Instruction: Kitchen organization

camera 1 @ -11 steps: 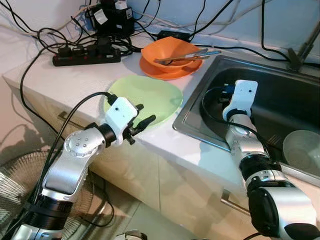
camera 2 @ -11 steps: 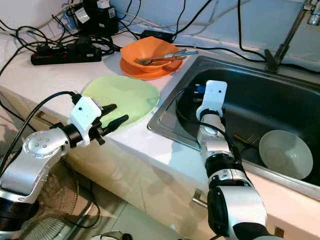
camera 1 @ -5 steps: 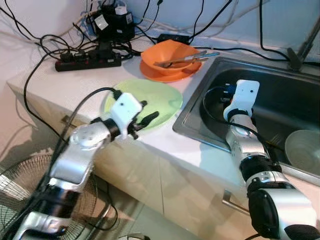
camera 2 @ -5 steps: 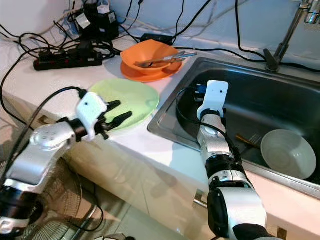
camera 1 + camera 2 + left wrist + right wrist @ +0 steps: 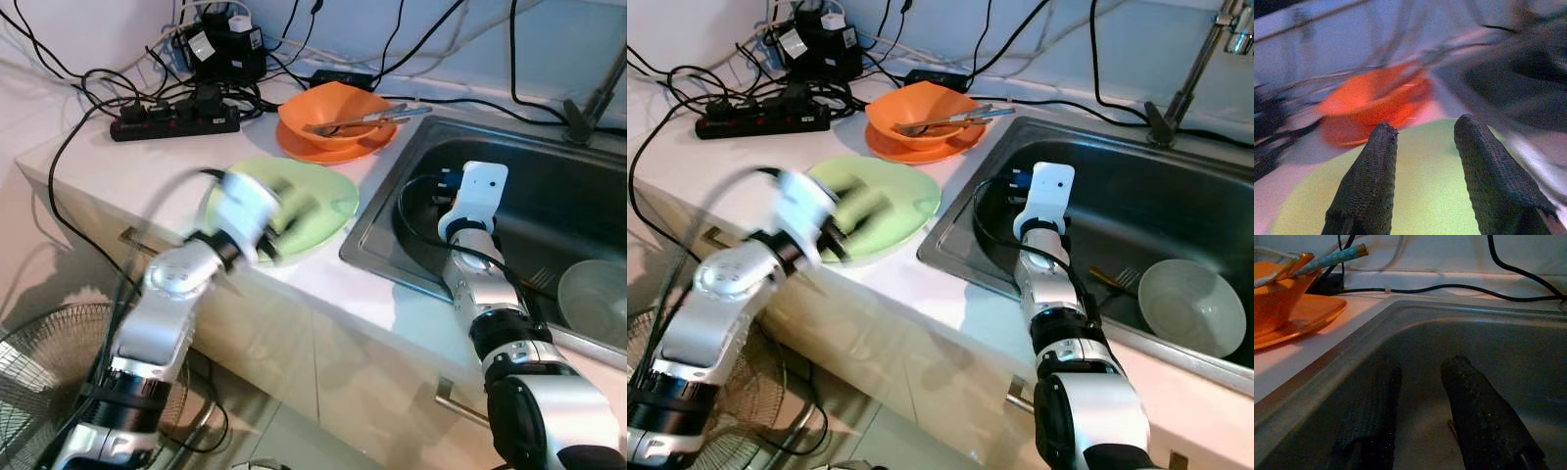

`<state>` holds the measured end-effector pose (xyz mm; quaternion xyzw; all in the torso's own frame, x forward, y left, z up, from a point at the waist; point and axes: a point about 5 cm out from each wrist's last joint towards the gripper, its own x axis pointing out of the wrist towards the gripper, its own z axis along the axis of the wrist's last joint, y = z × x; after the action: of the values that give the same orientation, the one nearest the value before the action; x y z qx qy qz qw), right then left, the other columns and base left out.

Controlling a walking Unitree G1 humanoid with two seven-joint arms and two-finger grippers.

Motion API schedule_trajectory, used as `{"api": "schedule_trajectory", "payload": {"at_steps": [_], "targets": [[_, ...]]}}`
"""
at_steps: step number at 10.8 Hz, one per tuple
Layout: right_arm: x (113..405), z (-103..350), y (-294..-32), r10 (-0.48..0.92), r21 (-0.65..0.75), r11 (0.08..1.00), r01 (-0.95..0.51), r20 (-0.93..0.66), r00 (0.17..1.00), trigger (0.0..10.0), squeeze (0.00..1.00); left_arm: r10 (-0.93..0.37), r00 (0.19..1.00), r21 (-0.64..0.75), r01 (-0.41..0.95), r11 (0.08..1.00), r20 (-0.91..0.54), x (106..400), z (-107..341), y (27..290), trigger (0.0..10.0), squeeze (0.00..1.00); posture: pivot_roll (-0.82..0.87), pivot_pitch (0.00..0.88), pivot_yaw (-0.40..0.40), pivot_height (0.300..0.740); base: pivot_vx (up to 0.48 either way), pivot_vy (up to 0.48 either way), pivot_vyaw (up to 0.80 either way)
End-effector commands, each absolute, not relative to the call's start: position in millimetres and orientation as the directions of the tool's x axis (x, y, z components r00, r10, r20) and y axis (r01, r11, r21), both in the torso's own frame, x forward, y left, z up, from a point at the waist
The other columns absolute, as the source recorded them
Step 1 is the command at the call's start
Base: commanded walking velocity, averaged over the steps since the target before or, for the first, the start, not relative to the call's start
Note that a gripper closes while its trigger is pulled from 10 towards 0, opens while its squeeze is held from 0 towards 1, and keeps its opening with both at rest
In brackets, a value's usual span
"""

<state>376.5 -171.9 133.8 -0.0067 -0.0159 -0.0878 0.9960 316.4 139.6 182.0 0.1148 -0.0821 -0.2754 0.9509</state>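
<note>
The left gripper, fingers spread apart and empty, hovers over the near edge of the green plate lying flat on the counter; beyond sits the orange bowl. The right gripper, also parted, hangs in the sink.

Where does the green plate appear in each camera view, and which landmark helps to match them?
Left eye view: green plate, left of the sink.
Right eye view: same place.
Left wrist view: under the left claw.
Right wrist view: not in it.
Landmark: orange bowl.
</note>
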Motion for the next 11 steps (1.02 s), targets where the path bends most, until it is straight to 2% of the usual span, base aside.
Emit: {"api": "schedule_trajectory", "payload": {"at_steps": [1,3,4,6,9,11], "targets": [[364,104,-174,-0.173,-0.024,0.985,0.172,-0.063,0.983,10.0,0.00,-0.425,0.893,0.183,0.398,0.899,0.146,323,186,159,10.0,0.00,0.18,0.073,0.071,0.740,0.000,0.000,0.00],[362,103,-175,-0.161,-0.032,0.987,0.160,-0.060,0.985,10.0,0.00,-0.434,0.895,0.134,0.421,0.897,0.097,309,173,172,10.0,0.00,0.19,0.093,0.060,0.740,0.000,0.000,0.00],[361,102,-173,-0.155,-0.037,0.988,0.153,-0.065,0.986,10.0,0.00,-0.432,0.898,0.169,0.415,0.894,0.082,298,169,181,10.0,0.00,0.20,0.096,0.061,0.740,0.000,0.000,0.00],[363,101,-167,-0.142,-0.033,0.990,0.140,-0.073,0.987,10.0,0.00,-0.472,0.881,0.366,0.428,0.826,0.036,279,163,189,10.0,0.00,0.21,0.083,0.051,0.740,0.000,0.000,0.00],[365,107,-168,-0.136,-0.039,0.990,0.134,-0.053,0.989,10.0,0.00,-0.564,0.822,0.517,0.450,0.728,0.079,272,172,163,10.0,0.00,0.20,0.074,0.042,0.740,0.000,0.000,0.00],[365,107,-171,-0.144,-0.044,0.989,0.142,-0.055,0.988,10.0,0.00,-0.675,0.738,0.588,0.541,0.601,0.012,269,172,144,10.0,0.00,0.19,0.065,0.044,0.740,0.000,0.000,0.00]]}}
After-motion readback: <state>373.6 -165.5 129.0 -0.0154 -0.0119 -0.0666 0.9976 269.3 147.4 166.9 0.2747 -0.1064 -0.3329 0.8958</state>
